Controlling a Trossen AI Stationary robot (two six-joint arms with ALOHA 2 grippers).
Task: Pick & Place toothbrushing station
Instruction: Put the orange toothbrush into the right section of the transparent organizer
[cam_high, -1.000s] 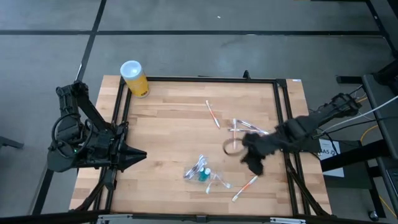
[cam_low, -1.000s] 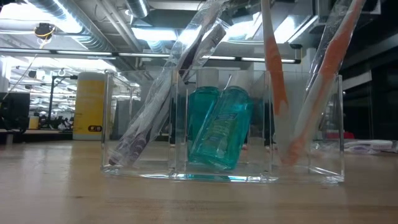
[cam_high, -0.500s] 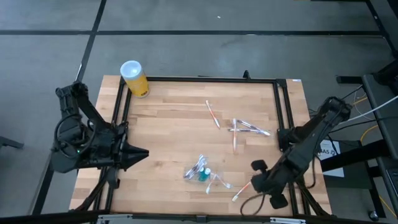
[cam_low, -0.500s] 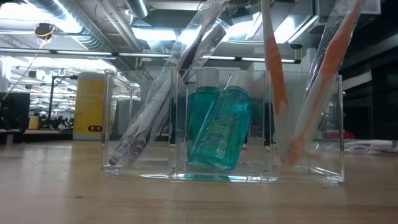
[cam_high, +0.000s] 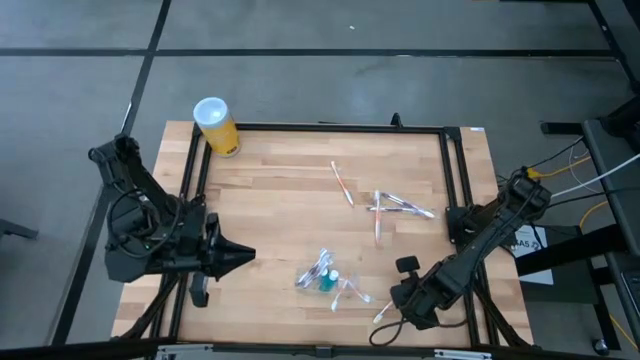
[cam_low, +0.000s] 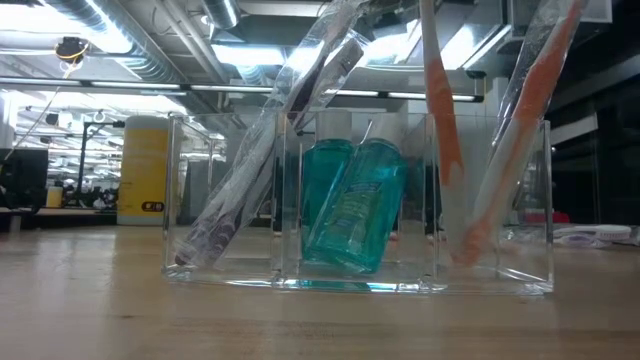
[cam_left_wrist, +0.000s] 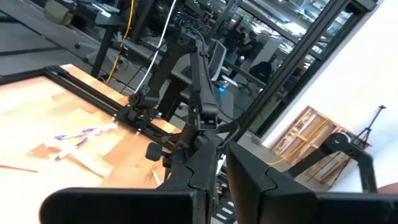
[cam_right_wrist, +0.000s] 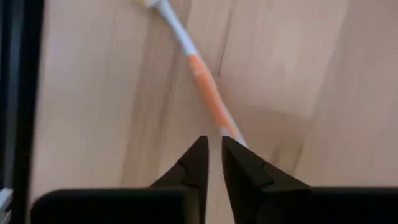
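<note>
Hovering over the table's (cam_high: 270, 190) 5 o'clock corner, right gripper (cam_right_wrist: 211, 149) shows fingers nearly together, holding nothing; orange-handled toothbrush (cam_right_wrist: 202, 84) lies just ahead, long axis 1-to-7 o'clock.

A pale wooden desk (cam_high: 280, 200) framed by black metal rails stands on a grey concrete floor (cam_high: 330, 80) crossed by dark seam lines. Beyond the desk, the room is a large workshop: exposed silver ducts (cam_low: 120, 40) and long strip lights (cam_low: 250, 55) run along the ceiling. A white wall (cam_left_wrist: 373, 81) has wooden frames (cam_left_wrist: 305, 134) leaning against it.
</note>
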